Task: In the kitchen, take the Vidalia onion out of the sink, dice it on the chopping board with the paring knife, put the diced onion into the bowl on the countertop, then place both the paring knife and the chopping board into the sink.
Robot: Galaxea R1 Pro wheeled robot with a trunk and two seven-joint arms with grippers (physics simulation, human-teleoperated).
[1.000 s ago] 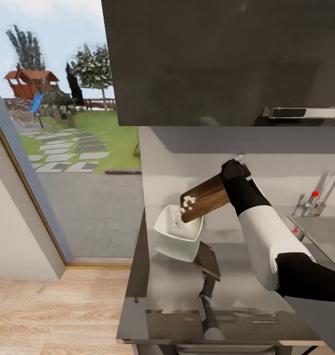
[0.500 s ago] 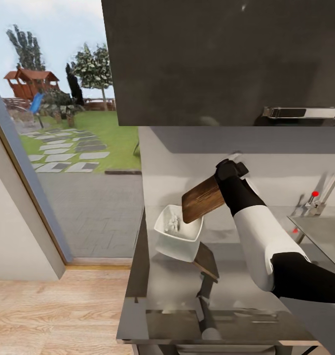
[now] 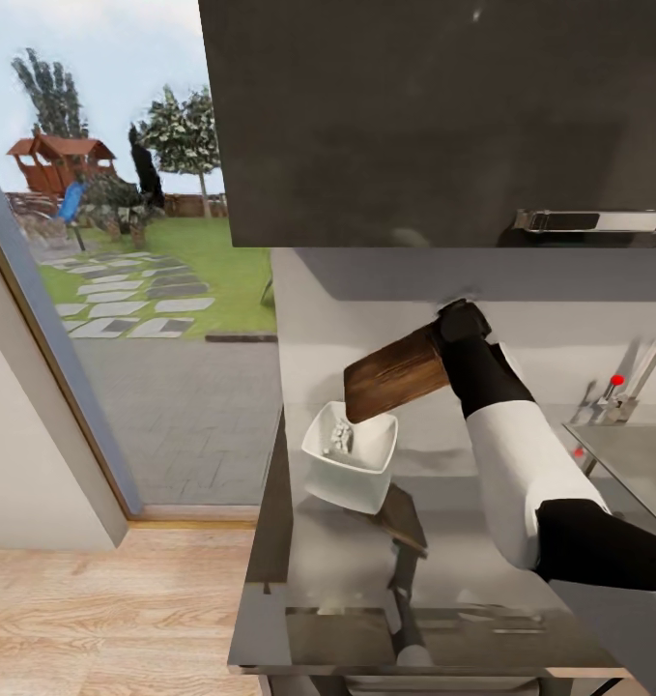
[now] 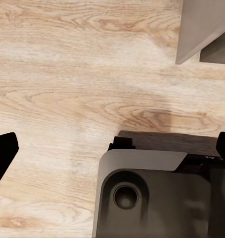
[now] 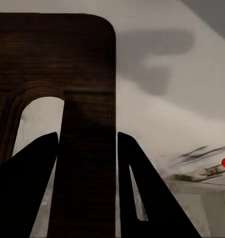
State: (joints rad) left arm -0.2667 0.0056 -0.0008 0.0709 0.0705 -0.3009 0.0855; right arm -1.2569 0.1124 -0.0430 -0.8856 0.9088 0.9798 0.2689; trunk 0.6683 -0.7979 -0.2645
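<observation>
Holding one chopping board (image 3: 397, 373), right gripper (image 5: 87, 144) — one bowl (image 3: 352, 464)

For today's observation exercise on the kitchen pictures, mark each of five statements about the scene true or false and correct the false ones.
1. The brown wooden chopping board is held tilted above the white squarish bowl. True.
2. The small white onion cubes lie in the bowl. True.
3. The board lies flat on the dark-grey glossy countertop. False: the right gripper holds it in the air.
4. The bowl sits in the grey steel sink. False: it stands on the countertop.
5. The left gripper holds the board. False: it is open over the pale wood-plank floor.
</observation>
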